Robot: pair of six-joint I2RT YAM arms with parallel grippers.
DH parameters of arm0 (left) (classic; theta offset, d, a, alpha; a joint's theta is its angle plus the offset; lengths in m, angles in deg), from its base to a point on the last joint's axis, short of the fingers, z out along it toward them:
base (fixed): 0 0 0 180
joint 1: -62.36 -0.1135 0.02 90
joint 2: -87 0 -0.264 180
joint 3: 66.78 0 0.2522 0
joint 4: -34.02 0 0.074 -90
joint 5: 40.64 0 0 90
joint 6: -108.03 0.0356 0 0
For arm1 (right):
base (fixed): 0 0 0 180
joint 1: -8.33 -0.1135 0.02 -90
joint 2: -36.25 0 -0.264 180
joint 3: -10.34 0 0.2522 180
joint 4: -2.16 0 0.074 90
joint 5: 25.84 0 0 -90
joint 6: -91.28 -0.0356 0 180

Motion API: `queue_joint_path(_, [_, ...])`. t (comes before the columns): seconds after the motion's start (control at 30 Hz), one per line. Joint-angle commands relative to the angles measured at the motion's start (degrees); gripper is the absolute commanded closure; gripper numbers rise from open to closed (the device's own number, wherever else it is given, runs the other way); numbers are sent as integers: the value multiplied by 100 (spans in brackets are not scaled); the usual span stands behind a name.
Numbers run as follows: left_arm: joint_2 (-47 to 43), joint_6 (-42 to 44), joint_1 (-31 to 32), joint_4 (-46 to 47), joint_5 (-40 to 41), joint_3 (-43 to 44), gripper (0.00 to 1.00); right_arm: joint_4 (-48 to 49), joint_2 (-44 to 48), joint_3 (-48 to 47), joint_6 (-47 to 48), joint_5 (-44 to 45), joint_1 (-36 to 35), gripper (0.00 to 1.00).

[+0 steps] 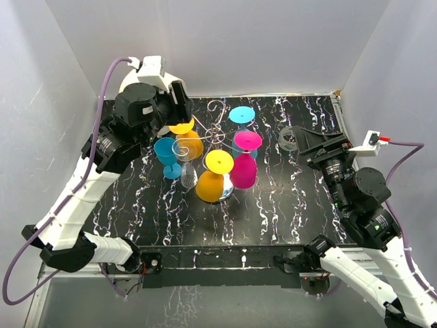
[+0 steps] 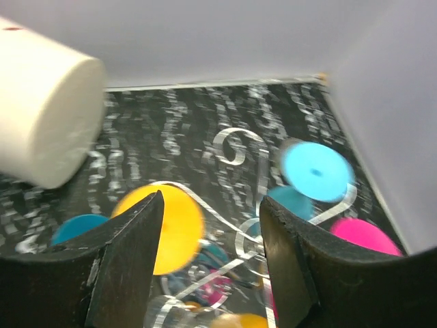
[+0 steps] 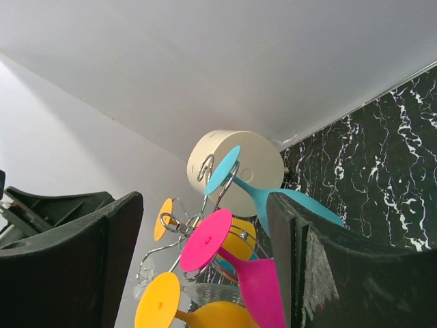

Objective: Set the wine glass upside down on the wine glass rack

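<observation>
1. Left gripper (image 2: 210,215) is wide open with nothing in it. Right gripper (image 3: 205,208) is open and empty too, with the rack out ahead of it.
2. Just past the left fingertips, the orange wine glass (image 2: 177,227) hangs foot-up on the wine glass rack (image 2: 235,147).
3. It looks like light, slick plastic with a skinny stem, so I'd pinch the stem near the foot, gently.

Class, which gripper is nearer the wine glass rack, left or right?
Left. The left gripper hovers right at the rear left side of the rack, fingers open over its wire arms. The right gripper sits well apart, off to the rack's right.
</observation>
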Motion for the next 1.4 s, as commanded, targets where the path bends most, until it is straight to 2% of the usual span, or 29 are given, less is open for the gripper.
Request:
queue_joint_path(0.0, [-99, 482, -592, -330, 1338, -98, 43, 38, -86, -93, 82, 121, -15, 29])
queue_joint_path(0.1, [-143, 346, -1647, -409, 881, -457, 43, 30, -137, -130, 78, 139, -20, 29])
queue_joint_path(0.37, [-296, -117, -2753, -382, 547, -1575, 41, 60, -179, -213, 319, 245, -23, 29])
queue_joint_path(0.67, [92, -566, -3161, -144, -1268, -2450, 38, 94, -176, -27, 149, 70, -23, 29])
queue_joint_path(1.07, [802, -502, -3385, -210, -1866, -2850, 47, 156, -75, 159, 30, 99, -19, 29])
queue_joint_path(1.37, [1107, -353, -3381, -203, -1604, -2951, 71, 180, -90, 209, 21, 98, -16, 28])
